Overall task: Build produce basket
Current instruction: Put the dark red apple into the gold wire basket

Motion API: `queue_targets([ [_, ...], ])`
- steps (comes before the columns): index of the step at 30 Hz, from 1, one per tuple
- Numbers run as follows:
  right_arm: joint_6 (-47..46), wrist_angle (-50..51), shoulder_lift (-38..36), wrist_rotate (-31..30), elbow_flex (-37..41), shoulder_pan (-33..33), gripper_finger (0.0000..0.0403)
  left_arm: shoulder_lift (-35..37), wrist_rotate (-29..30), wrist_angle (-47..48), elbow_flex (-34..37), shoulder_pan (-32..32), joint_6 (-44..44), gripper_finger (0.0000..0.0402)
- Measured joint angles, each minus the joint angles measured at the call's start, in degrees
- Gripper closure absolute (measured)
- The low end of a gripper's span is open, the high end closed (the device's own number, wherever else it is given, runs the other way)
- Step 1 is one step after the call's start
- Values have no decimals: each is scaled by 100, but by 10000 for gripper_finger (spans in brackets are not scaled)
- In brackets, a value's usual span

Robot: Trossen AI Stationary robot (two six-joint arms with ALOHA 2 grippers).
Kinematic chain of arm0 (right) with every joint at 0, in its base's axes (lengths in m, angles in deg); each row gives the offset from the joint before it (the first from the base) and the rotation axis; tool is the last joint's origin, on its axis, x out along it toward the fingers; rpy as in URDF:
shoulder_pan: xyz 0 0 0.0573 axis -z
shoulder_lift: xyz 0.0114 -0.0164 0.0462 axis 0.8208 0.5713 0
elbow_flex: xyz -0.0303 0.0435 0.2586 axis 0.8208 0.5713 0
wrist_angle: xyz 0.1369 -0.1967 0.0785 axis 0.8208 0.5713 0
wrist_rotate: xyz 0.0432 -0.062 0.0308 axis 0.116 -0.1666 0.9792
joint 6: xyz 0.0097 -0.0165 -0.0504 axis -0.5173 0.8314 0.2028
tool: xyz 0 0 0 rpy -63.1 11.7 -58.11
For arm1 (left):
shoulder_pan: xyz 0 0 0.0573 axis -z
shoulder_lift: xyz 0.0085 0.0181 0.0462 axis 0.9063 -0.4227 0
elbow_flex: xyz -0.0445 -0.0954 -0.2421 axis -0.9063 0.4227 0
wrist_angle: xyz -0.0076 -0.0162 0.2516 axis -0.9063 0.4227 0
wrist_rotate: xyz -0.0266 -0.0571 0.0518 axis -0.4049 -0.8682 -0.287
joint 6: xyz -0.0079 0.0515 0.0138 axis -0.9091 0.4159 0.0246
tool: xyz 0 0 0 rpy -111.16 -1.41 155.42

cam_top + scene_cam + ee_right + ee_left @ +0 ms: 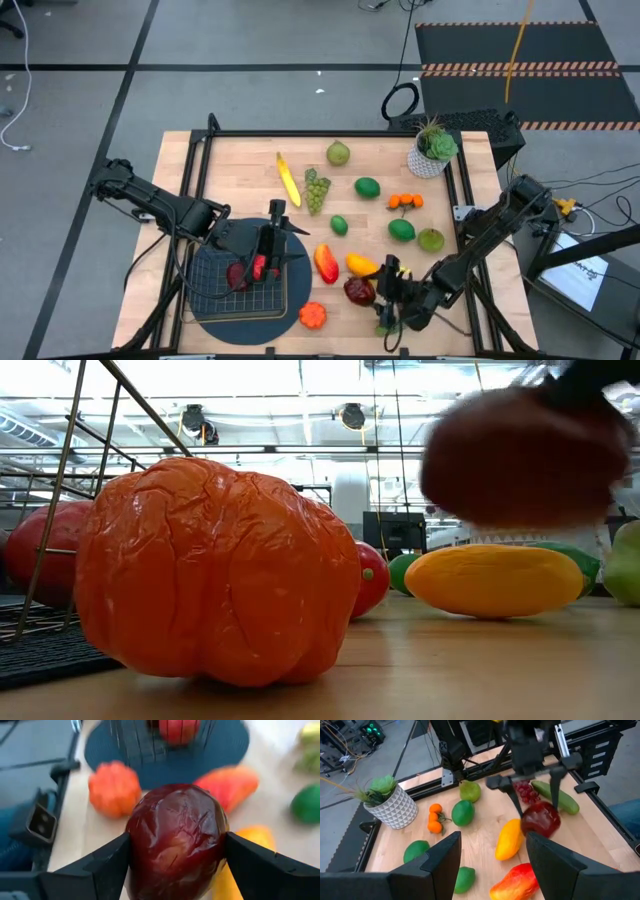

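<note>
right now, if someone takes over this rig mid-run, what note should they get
Right gripper: shut on the dark red glossy plastic fruit, lifted just off the table's near right part.
Left gripper: open and empty over the square dark wire-mesh basket.
Done: red fruit pieces lie in the basket.
Left: the orange crinkled pepper, red-orange pepper, yellow pepper, banana, green grapes, limes and pears are all on the wooden table.

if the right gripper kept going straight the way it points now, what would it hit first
The right gripper is clamped on the dark red apple. Straight ahead lies the round dark mat under the wire basket, with the orange pepper just off to one side; depth is uncertain.
</note>
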Motion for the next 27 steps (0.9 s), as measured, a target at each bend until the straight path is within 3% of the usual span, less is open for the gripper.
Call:
queue_targets([
  [10,2589,-440,-2074,-1013,0,307,109,0,2,6,0,-1,-2,179],
  [16,3764,-867,-3061,-1175,0,309,109,0,2,23,0,-1,-61,178],
  [21,4244,-991,-3493,-1174,0,309,109,0,0,24,0,3,-352,179],
  [27,4263,-1141,-3425,-1161,135,309,108,-33,2,8,0,9,-618,179],
])
